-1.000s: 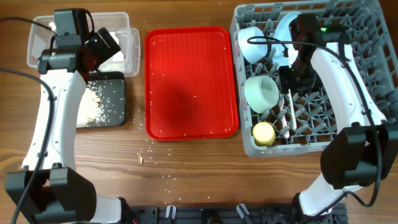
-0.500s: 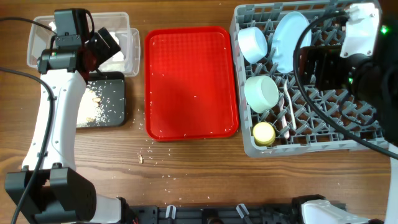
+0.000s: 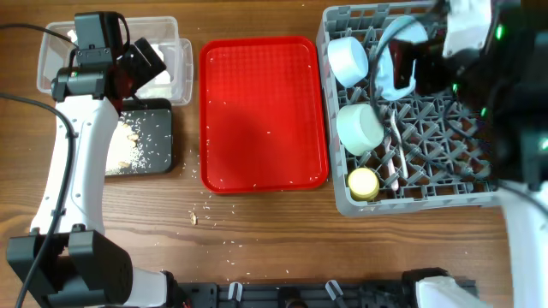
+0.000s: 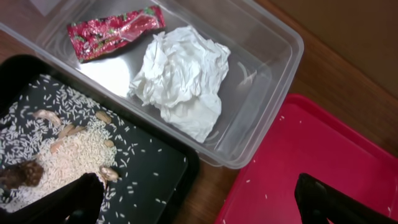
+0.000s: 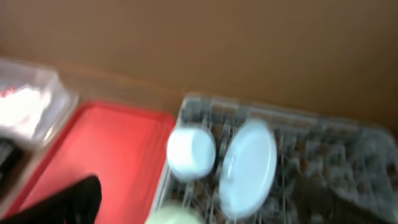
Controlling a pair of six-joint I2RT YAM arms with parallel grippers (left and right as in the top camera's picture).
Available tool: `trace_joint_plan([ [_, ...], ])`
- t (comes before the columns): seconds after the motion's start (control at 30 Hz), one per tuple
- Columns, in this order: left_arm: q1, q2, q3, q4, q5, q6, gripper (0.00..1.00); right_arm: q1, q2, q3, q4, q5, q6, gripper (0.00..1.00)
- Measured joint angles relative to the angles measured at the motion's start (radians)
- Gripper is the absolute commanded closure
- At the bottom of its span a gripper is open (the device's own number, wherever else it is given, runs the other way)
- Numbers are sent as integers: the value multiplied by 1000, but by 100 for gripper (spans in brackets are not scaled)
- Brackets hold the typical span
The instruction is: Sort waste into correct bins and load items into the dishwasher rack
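2 bowls (image 3: 347, 58), 1 plate (image 5: 249, 162), 1 cup (image 3: 363, 182) (yellow), 1 napkin (image 4: 180, 78), 1 wrapper (image 4: 115, 31), 1 rack (image 3: 411, 204).

A wooden table (image 3: 282, 248) with brown grain filled the overhead view, evenly lit. The right wrist view showed a plain brown surface (image 5: 205, 43) beyond, blurred

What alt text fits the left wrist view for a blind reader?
A clear plastic tub holds a crumpled white napkin and a red wrapper. Beside it, a black tray holds rice grains and brown scraps; a red tray's corner shows at lower right.
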Motion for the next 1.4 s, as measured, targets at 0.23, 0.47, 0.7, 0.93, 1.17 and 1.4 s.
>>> trace_joint_plan([
  [0.23, 0, 0, 0, -1, -5, 0, 0, -93, -475, -813, 591, -74, -10, 0],
  [0.47, 0, 0, 0, 0, -6, 0, 0, -147, -863, -1291, 758, -84, 12, 0],
  [0.7, 0, 1, 0, 0, -6, 0, 0, -154, -1058, -1515, 873, -84, 16, 0],
  [0.93, 0, 1, 0, -1, -6, 0, 0, -154, -1206, -1544, 801, -87, 23, 0],
  [1.17, 0, 1, 0, 0, -6, 0, 0, -154, -1235, -1544, 795, -91, 23, 0],
  [1.4, 0, 1, 0, 0, -6, 0, 0, -154, -1232, -1544, 795, -91, 23, 0],
])
